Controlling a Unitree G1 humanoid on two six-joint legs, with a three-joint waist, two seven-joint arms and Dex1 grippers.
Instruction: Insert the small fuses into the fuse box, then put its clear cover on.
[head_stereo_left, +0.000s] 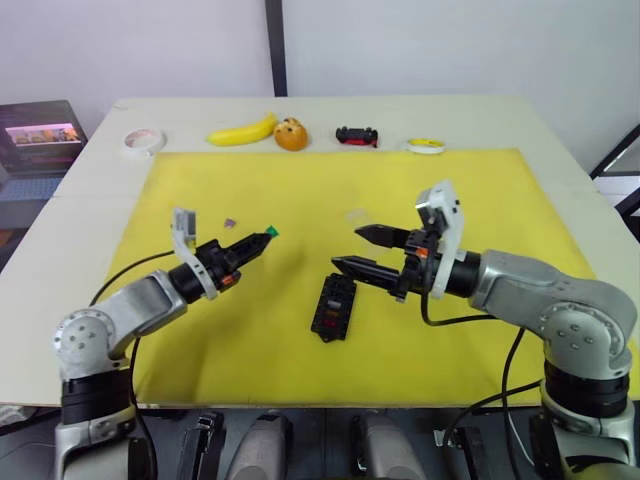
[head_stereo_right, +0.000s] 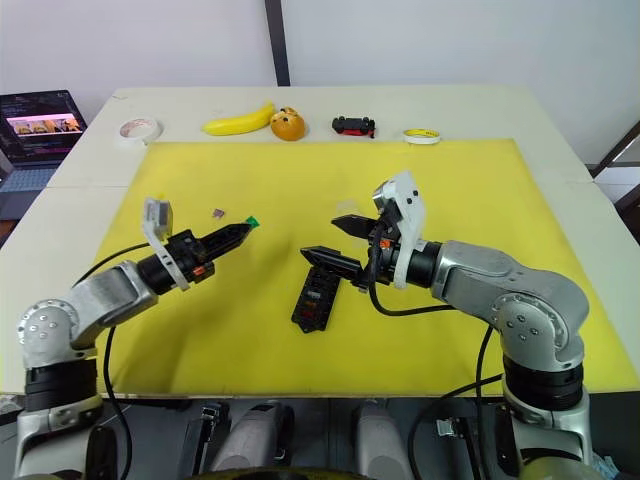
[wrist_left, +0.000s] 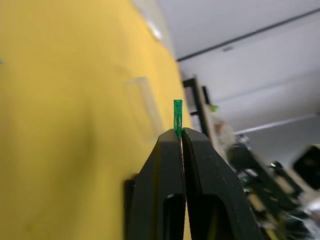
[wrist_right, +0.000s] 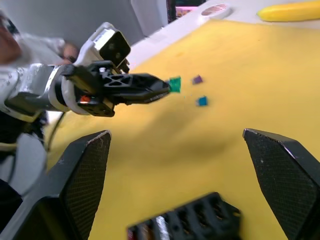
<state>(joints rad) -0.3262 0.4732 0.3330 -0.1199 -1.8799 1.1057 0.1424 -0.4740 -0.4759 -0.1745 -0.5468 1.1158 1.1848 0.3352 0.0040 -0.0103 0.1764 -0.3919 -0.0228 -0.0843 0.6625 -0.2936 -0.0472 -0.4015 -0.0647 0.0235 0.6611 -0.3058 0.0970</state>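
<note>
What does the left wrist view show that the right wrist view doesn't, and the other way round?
Left wrist view only: the thin clear plastic cover lying flat on the yellow mat, beyond the fuse.

Right wrist view only: a small purple fuse and a small teal fuse loose on the mat, the open right gripper, a yellow banana.

Both: the left gripper pinching the small green fuse, the black slotted fuse box (just an edge of it in the left view), and the mat.

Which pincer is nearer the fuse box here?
Right. The right pincer hangs open just above the fuse box, one fingertip over its far end. The left pincer, shut on a green fuse, is well off to the box's left.
</note>
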